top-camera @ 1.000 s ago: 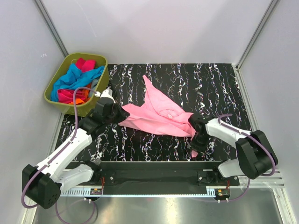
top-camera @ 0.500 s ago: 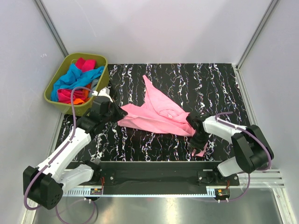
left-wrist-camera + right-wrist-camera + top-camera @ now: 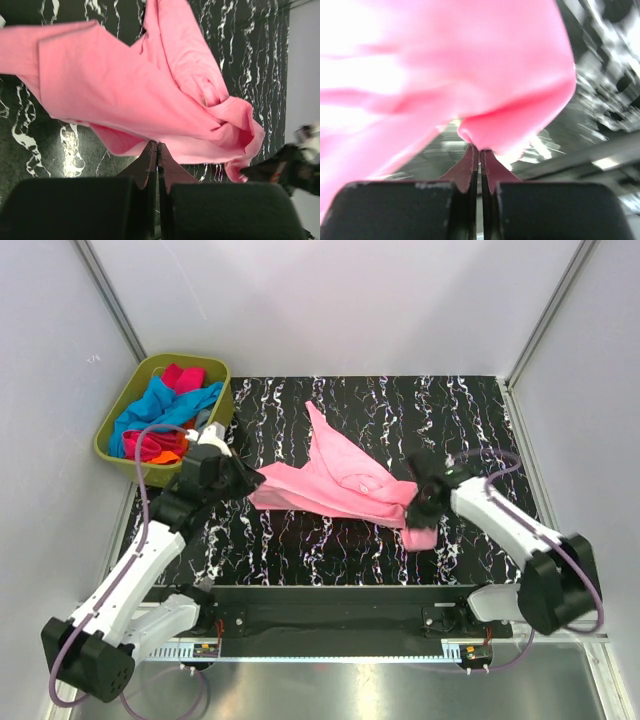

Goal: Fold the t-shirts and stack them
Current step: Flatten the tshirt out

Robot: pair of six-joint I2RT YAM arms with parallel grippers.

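The olive bin [image 3: 121,400] is holding the other t-shirts [image 3: 160,412]. The left claw [image 3: 244,480] is pinching the light pink t-shirt [image 3: 340,482] by its left edge. The shirt is lying crumpled across the middle of the surface [image 3: 470,410]. The right claw [image 3: 421,502] is pinching its right end.

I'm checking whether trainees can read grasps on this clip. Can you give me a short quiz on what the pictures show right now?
1. True or false: the left hand is shut on the light pink t-shirt.
2. Where does the bright blue t-shirt lie? A: in the olive-green bin. B: under the light pink t-shirt. C: in the right hand.
3. What does the right hand grip?
Key: 1 true; 2 A; 3 the light pink t-shirt.
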